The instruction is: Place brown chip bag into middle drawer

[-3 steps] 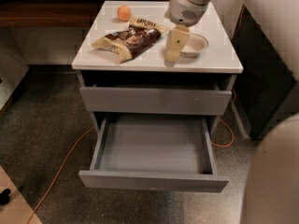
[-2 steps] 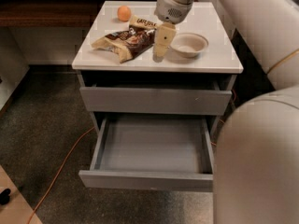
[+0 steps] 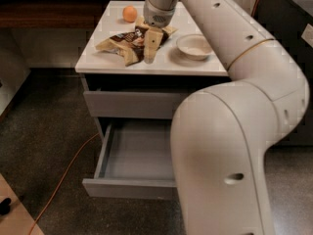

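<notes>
The brown chip bag [image 3: 122, 44] lies on the white cabinet top [image 3: 195, 65], tan ends and dark brown middle. My gripper [image 3: 150, 49] hangs just over the bag's right part, its beige fingers pointing down. The middle drawer [image 3: 139, 155] is pulled out below, its grey floor bare; my arm hides its right part. The identical drawer front [image 3: 129, 104] above it is closed.
A small orange ball [image 3: 129, 13] sits at the back of the top. An off-white bowl [image 3: 194, 46] stands right of the bag. An orange cable [image 3: 63, 177] runs over the dark floor at the left. My large white arm fills the right side.
My gripper has moved left from beside the bowl to over the chip bag. The arm now covers more of the view. The bag, bowl and drawer have not moved.
</notes>
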Robot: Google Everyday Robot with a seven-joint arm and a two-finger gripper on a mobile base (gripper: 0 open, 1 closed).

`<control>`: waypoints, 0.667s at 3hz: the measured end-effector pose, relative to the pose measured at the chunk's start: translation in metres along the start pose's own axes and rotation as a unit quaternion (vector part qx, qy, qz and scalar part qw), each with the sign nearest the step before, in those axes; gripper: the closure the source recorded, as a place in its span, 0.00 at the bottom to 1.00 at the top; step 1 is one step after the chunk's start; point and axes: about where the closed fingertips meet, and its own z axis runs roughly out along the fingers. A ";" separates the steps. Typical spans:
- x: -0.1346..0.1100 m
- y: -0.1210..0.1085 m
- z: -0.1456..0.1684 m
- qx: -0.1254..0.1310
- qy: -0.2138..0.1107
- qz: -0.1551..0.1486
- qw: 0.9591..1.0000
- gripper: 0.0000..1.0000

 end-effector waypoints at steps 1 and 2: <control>-0.002 -0.012 0.025 0.000 0.014 -0.003 1.000 0.00; -0.006 -0.020 0.046 -0.004 0.022 0.000 1.000 0.00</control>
